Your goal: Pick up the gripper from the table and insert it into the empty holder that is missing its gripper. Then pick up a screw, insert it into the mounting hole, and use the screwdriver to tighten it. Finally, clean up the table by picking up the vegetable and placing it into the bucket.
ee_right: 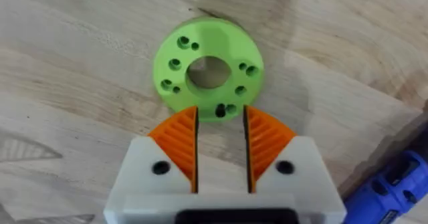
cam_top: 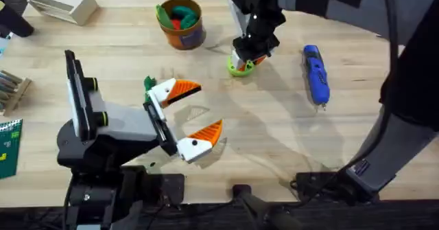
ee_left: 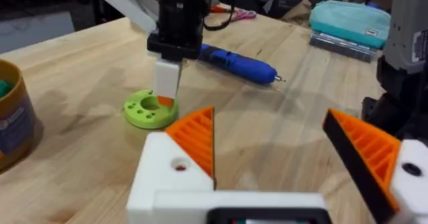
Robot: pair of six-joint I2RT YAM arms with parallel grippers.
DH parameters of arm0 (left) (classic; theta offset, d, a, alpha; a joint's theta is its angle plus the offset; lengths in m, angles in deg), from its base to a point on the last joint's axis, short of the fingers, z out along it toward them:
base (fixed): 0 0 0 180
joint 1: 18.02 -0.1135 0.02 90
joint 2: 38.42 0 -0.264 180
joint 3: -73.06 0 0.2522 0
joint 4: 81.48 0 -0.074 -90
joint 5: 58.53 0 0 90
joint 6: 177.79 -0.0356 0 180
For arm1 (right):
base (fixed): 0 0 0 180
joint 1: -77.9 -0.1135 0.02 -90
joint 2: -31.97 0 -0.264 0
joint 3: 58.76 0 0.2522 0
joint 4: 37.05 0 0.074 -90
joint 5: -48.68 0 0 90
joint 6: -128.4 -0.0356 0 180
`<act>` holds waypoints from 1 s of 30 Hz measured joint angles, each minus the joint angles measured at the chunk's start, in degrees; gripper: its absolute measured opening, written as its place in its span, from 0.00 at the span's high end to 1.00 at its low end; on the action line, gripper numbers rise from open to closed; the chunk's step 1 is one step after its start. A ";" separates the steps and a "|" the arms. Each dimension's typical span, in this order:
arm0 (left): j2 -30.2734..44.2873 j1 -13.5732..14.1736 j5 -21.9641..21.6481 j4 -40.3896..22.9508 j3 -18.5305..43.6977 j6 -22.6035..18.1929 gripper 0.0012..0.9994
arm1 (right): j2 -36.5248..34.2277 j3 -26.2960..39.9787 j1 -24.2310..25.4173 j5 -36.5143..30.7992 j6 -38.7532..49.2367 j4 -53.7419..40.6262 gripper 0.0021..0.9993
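Right gripper: points down over the green ring-shaped disc, its tips at the disc's rim; jaws nearly closed, a narrow gap between the orange ribbed pads — whether the small dark thing at the tips is held, I cannot tell.
Left gripper: lies low over the middle of the tabletop, jaws wide open and holding nothing, an orange pad on each white finger.
Green disc: flat on the tabletop, right of the bucket.
Bucket: orange-yellow with a dark blue band, at the far side, with green and red toy pieces inside.
Screwdriver: blue, lying on the tabletop to the right of the disc — well apart from both grippers.
White box: at the far left corner.
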 joint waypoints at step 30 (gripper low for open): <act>0.01 -0.01 0.00 0.00 0.00 0.00 0.01 | -0.92 -0.64 -0.01 0.02 -0.70 1.83 0.82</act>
